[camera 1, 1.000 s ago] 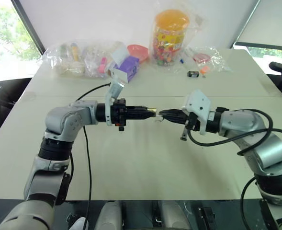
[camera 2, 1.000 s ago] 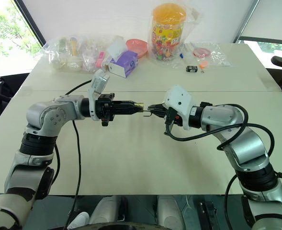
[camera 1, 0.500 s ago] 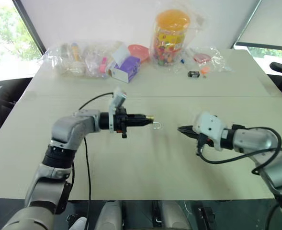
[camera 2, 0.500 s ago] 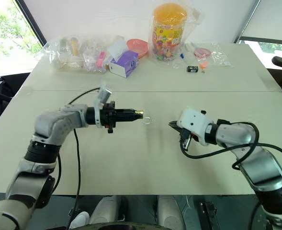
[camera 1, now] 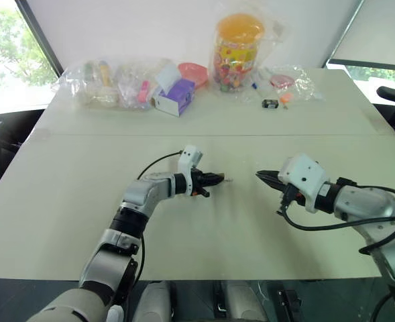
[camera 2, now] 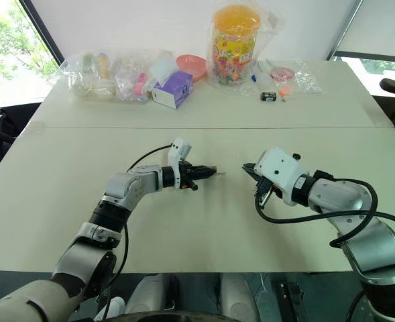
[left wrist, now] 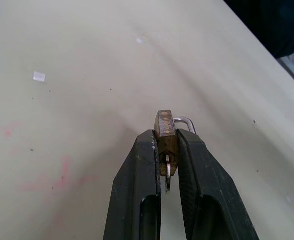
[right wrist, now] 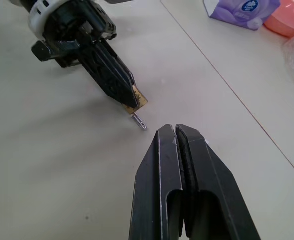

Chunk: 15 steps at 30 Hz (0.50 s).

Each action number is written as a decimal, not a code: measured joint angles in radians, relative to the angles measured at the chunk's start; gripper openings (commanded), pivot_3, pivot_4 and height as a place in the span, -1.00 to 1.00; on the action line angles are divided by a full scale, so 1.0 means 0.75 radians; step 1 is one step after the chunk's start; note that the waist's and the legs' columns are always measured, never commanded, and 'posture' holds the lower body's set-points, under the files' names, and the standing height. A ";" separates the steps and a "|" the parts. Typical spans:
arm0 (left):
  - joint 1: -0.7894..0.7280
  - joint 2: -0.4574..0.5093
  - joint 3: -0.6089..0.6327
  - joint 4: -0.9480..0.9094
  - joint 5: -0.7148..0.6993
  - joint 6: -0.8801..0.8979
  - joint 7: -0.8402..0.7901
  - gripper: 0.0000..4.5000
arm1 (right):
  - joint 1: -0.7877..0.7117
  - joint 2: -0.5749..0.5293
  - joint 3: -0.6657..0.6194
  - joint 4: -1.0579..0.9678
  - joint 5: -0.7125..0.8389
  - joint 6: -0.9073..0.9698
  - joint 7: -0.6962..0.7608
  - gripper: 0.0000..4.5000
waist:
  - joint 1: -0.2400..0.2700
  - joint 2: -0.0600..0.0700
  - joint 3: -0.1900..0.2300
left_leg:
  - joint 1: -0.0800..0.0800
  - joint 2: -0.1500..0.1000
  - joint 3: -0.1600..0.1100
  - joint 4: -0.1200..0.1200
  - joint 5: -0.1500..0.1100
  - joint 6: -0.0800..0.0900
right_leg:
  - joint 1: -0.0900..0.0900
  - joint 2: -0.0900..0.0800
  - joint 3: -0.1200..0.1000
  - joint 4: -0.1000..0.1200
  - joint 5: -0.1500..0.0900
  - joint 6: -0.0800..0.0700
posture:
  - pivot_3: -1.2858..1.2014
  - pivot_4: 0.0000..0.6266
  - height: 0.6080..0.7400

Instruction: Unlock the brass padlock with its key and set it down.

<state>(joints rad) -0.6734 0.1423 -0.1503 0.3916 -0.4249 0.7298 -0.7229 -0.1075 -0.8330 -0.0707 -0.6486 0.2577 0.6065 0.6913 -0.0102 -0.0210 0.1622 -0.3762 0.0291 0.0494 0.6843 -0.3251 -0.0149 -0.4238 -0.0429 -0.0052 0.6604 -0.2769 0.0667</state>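
The brass padlock (left wrist: 164, 126) is pinched between my left gripper's (left wrist: 165, 136) two black fingers, low over the middle of the table (camera 1: 204, 228). Its thin silvery shackle (left wrist: 185, 121) sticks out to one side past the fingertips. A small silvery key (left wrist: 167, 173) shows at the padlock's underside, between the fingers. My right gripper (right wrist: 174, 130) is shut with nothing in it and points at the padlock from a short way to the right. In the head views the left gripper (camera 1: 214, 178) and right gripper (camera 1: 260, 176) face each other across a small gap.
Along the table's far edge lie clear bags of small items (camera 1: 106, 84), a purple box (camera 1: 177, 95), a pink bowl (camera 1: 193, 71), a tall candy jar (camera 1: 238, 50) and a small black gadget (camera 1: 270, 104). A seam (camera 1: 83, 135) crosses the table.
My left gripper has sunk towards the table and moved forward with the padlock. My right gripper, which was at the padlock, has drawn back to the right and now stands apart.
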 measured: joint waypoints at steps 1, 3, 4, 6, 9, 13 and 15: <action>0.000 0.003 0.007 0.006 0.000 0.000 -0.010 -1.00 | 0.004 0.001 0.000 -0.006 0.000 0.002 -0.004 -0.98 | 0.000 0.000 0.000 | 0.000 0.000 0.000 0.000 0.000 0.000 | 0.000 0.000 0.000 0.000 0.000 0.000 | 0.03 -0.52 1.00; 0.000 0.014 0.013 0.011 0.000 0.000 -0.025 -0.55 | 0.006 0.006 0.002 -0.010 -0.001 0.007 -0.011 -1.00 | -0.001 0.000 0.000 | 0.000 0.000 0.000 0.000 0.000 0.000 | 0.000 0.000 0.000 0.000 0.000 0.000 | 0.03 -0.52 1.00; 0.000 0.019 0.015 0.016 0.003 0.000 -0.027 -0.39 | 0.005 0.009 0.003 -0.010 -0.001 0.007 -0.014 -1.00 | -0.001 0.000 0.000 | 0.000 0.000 0.000 0.000 0.000 0.000 | 0.000 0.000 0.000 0.000 0.000 0.000 | 0.03 -0.52 1.00; -0.002 0.026 0.017 0.012 -0.002 0.001 -0.056 0.06 | 0.001 0.011 0.013 -0.010 -0.003 0.007 -0.019 -1.00 | 0.000 0.000 0.000 | 0.001 0.000 0.000 0.000 0.000 0.000 | 0.001 0.000 0.000 0.000 0.000 0.000 | 0.03 -0.52 1.00; -0.003 0.039 0.019 -0.011 -0.004 0.004 -0.085 0.69 | -0.009 0.012 0.021 -0.009 -0.003 0.006 -0.020 -1.00 | -0.001 0.000 0.000 | 0.002 0.000 0.000 0.000 0.000 0.000 | 0.002 0.000 0.000 0.000 0.000 0.000 | 0.03 -0.52 1.00; 0.002 0.117 0.013 -0.052 0.001 0.005 -0.147 0.96 | -0.017 0.006 0.023 -0.005 -0.009 -0.005 -0.010 -1.00 | -0.009 0.000 0.000 | 0.003 0.001 0.000 0.000 0.000 0.000 | 0.002 0.002 0.000 0.001 0.000 0.000 | 0.03 -0.52 1.00; 0.012 0.169 0.008 -0.071 0.004 -0.001 -0.183 0.96 | -0.015 -0.007 0.023 -0.002 -0.011 -0.008 0.006 -1.00 | -0.007 0.000 0.000 | 0.003 0.002 0.000 0.000 0.000 0.000 | 0.002 0.002 0.000 0.001 0.000 0.000 | 0.03 -0.52 1.00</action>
<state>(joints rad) -0.6644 0.2693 -0.1441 0.3380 -0.4218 0.7294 -0.8598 -0.1187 -0.8379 -0.0534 -0.6503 0.2496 0.6004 0.6959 -0.0151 -0.0206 0.1619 -0.3741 0.0304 0.0492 0.6841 -0.3250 -0.0151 -0.4223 -0.0414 -0.0052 0.6611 -0.2770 0.0666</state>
